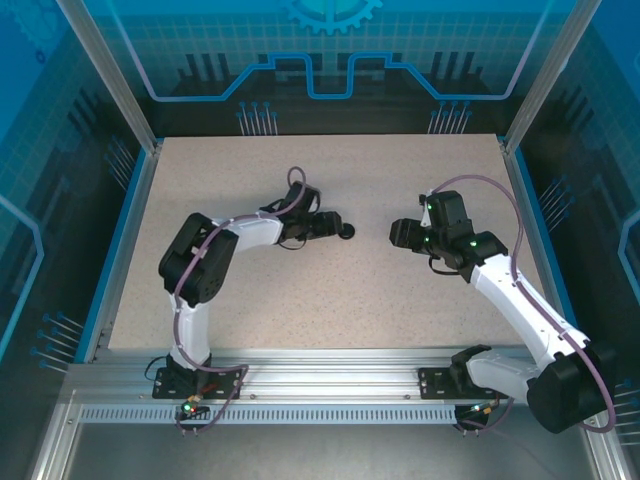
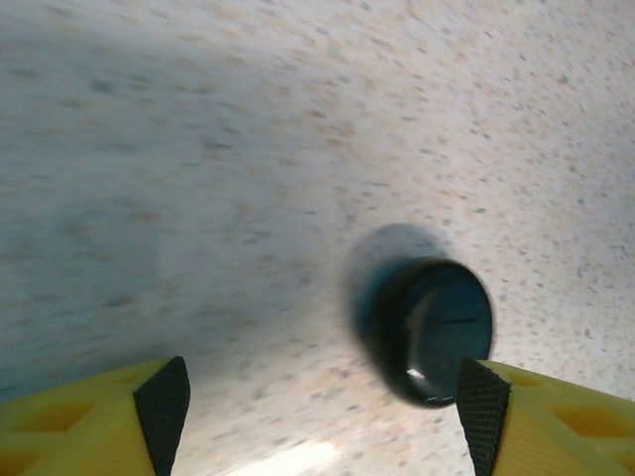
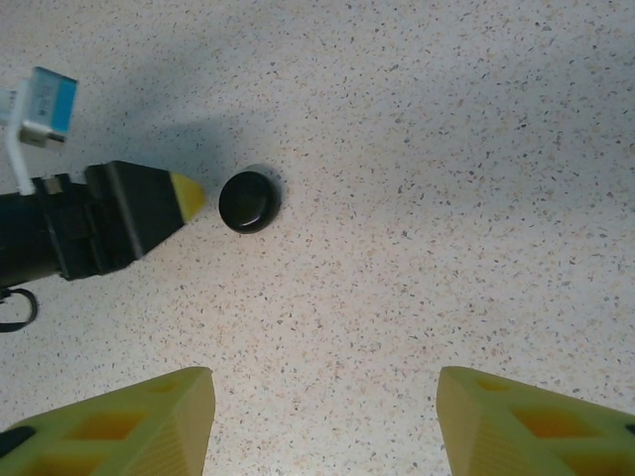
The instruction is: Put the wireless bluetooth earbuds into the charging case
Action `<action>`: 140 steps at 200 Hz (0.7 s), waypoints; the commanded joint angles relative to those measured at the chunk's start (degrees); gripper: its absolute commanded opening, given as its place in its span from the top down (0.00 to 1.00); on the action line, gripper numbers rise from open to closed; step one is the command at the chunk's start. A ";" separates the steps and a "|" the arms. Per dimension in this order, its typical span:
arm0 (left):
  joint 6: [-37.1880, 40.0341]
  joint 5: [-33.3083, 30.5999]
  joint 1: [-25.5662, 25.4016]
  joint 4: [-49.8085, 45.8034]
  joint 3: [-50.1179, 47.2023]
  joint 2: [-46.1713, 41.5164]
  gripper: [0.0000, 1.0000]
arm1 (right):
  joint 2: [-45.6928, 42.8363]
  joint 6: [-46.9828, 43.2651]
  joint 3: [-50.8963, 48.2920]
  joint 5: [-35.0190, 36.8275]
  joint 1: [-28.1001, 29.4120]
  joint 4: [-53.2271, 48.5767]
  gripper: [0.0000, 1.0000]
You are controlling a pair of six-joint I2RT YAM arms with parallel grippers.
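While the left gripper [image 2: 323, 402] and right gripper [image 3: 324, 407] stand open and empty, insertion into the charging case [image 3: 248, 201] appears finished.

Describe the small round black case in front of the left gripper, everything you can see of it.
The small round black case is a glossy, plastic-looking puck with a faint squarish mark on top. It appears shut and lies flat on the speckled table, casting a soft shadow. The open left gripper points at it, with one yellow fingertip right beside its edge; I cannot tell whether they touch. In the left wrist view the case is blurred.
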 commanded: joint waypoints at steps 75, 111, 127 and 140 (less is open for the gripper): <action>12.87 -7.41 1.65 -2.74 -4.98 -21.44 0.01 | -0.96 -2.77 2.63 3.05 -1.57 -2.41 0.31; 18.31 -12.75 1.66 3.65 -11.03 -31.36 0.01 | -1.46 -4.09 3.05 5.22 -2.83 -3.33 0.09; 21.64 -14.70 1.69 11.62 -17.27 -36.36 0.01 | -1.55 -4.71 3.26 6.69 -3.48 -3.89 0.05; 25.04 -15.15 1.65 19.18 -23.11 -40.19 0.01 | -1.37 -5.05 3.32 7.75 -4.09 -4.03 0.04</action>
